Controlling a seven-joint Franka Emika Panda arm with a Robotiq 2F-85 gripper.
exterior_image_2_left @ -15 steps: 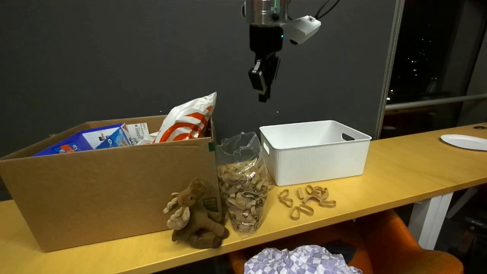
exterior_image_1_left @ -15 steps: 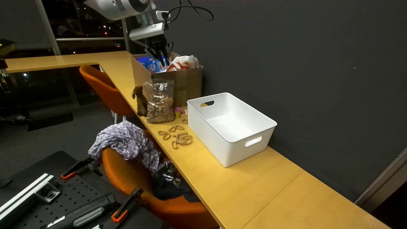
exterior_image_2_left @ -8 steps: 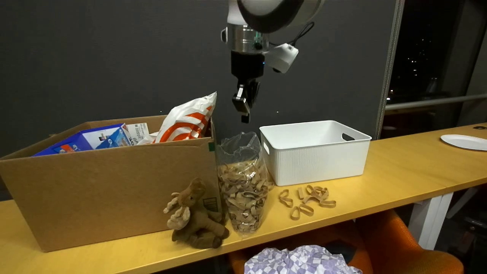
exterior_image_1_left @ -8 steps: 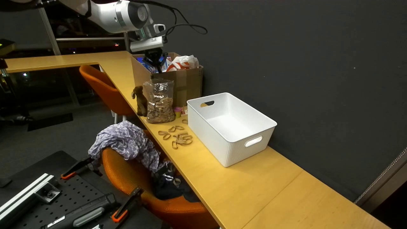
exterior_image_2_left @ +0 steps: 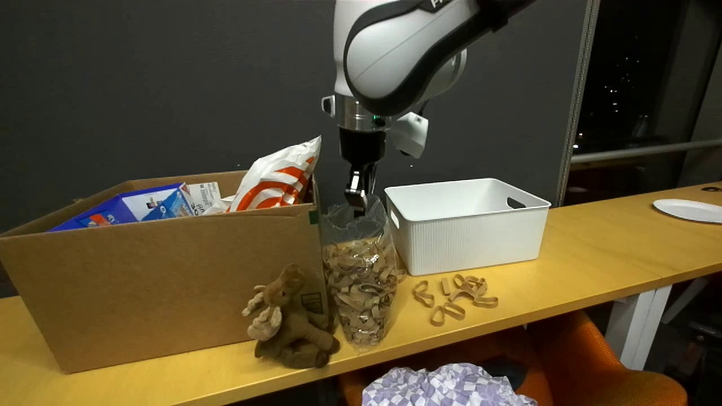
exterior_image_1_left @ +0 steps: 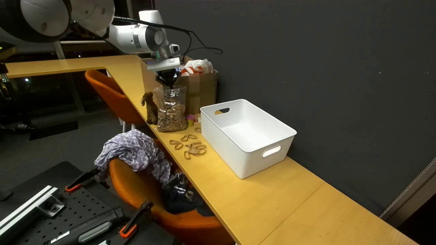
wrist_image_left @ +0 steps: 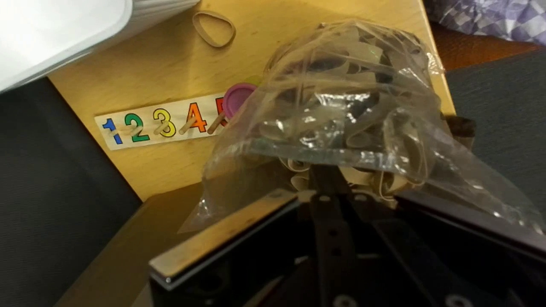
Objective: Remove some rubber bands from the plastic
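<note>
The clear plastic bag (exterior_image_1_left: pixel 172 117) stands upright on the table, filled with tan rubber bands in its lower part. It also shows in an exterior view (exterior_image_2_left: pixel 364 282) and the wrist view (wrist_image_left: pixel 337 119). Several loose rubber bands (exterior_image_1_left: pixel 196 148) lie on the table beside it, also in an exterior view (exterior_image_2_left: pixel 468 288). My gripper (exterior_image_2_left: pixel 359 212) points down at the bag's open top, its fingertips just inside the mouth and above the bands. In the wrist view my gripper (wrist_image_left: pixel 327 177) has its fingers together, with no band seen between them; the bag's rim partly covers the tips.
A white bin (exterior_image_2_left: pixel 474 242) stands beside the bag, and a cardboard box (exterior_image_2_left: pixel 169 293) with packages stands on the other side. A stuffed toy (exterior_image_2_left: pixel 296 332) sits close in front. A pink-lidded pot (wrist_image_left: pixel 239 100) and a number strip with pegs (wrist_image_left: pixel 160 123) lie behind the bag.
My gripper has moved down and over from high above the table to the bag's mouth. The bag, loose bands, bin and box have not moved.
</note>
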